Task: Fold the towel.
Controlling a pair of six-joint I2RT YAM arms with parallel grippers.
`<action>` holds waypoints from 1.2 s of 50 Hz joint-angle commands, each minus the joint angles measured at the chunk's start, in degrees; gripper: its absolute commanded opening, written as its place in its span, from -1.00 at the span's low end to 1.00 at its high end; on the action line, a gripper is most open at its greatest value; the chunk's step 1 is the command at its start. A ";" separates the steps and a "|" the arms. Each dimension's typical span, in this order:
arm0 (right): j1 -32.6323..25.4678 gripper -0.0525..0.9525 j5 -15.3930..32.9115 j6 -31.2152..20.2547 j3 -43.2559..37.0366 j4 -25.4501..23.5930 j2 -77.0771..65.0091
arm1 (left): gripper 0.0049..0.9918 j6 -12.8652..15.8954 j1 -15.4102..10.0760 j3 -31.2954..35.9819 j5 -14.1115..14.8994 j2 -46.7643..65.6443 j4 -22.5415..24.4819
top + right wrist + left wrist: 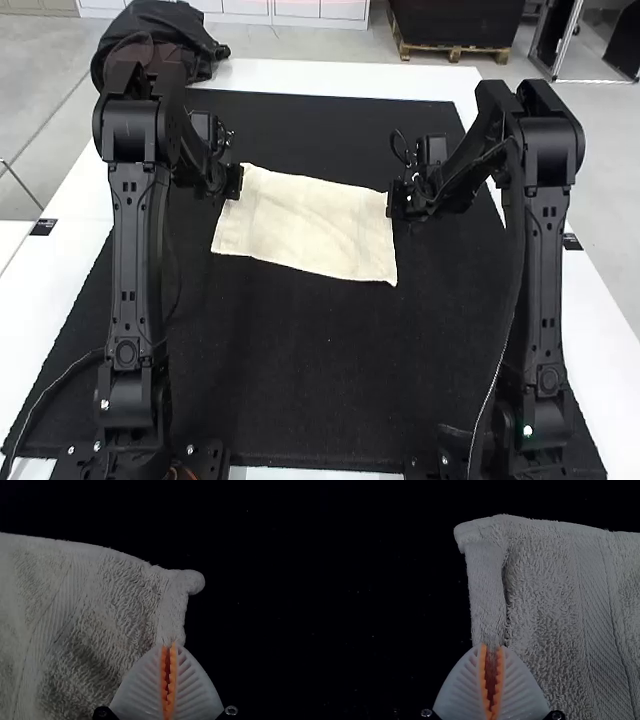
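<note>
Towel (315, 225) lying spread on the black mat (300, 380), 2 grippers pinching its sides

So the left gripper (493, 646) is sitting almost closed with the left side hem between its fingers, just by the far corner, and the right gripper (169, 645) is nipping the right side hem the same way. Long axis is running side to side between the 2 of them, with most of the cloth lying on the near side of both, toward the arm bases. Each arm is minding its own corner, so neither is really being the closer pick. I'm guessing the next move is calling for an even lift, then bringing the far edge over the near edge. If 1 side is lagging, that fold is probably going crooked.
</note>
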 commanded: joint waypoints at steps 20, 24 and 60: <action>-1.30 -0.95 -2.46 0.69 -1.72 2.43 -6.85 | -0.97 -3.48 1.38 -1.78 2.38 -6.30 1.86; -1.56 -0.95 -2.54 0.69 -2.07 3.48 -7.73 | -0.97 -3.48 1.38 -2.48 2.99 -7.09 1.94; -2.53 -0.95 -9.66 5.35 -5.59 0.67 -13.53 | -0.97 -3.48 3.57 -11.27 5.28 -13.77 5.11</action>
